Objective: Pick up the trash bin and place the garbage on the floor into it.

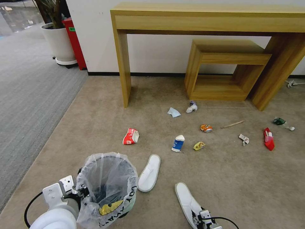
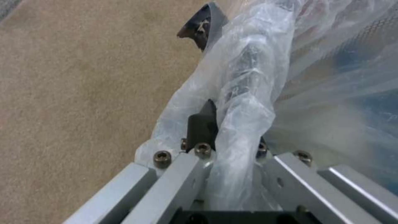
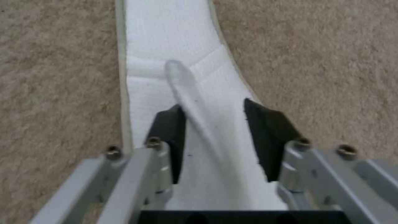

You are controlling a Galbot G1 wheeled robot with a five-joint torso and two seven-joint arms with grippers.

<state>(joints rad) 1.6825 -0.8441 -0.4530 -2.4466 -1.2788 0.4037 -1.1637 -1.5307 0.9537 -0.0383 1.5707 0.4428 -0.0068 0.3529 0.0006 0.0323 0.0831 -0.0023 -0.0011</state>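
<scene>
left pincer (image 2: 230, 124) clamped tight, low left; right pincer (image 3: 215, 137) low right (pads apart, straddling).

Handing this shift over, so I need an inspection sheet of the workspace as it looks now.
Surface: beige carpet floor, strewn with litter.
Job's things: trash bin, bag-lined, upright beside the left arm; two white slippers; red paper cup; blue-white carton; orange can; wooden stick; red wrapper; green-labelled bottle; tissue.
Clutter: nothing seen beyond the litter.
Grippers: left gripper shut on the trash bin's rim; right gripper open, straddling a slipper's strap.
Cables: black cables on both arms; white cord by the wall.
Surroundings: wooden desk, wooden stool, potted plant, grey carpet.
</scene>
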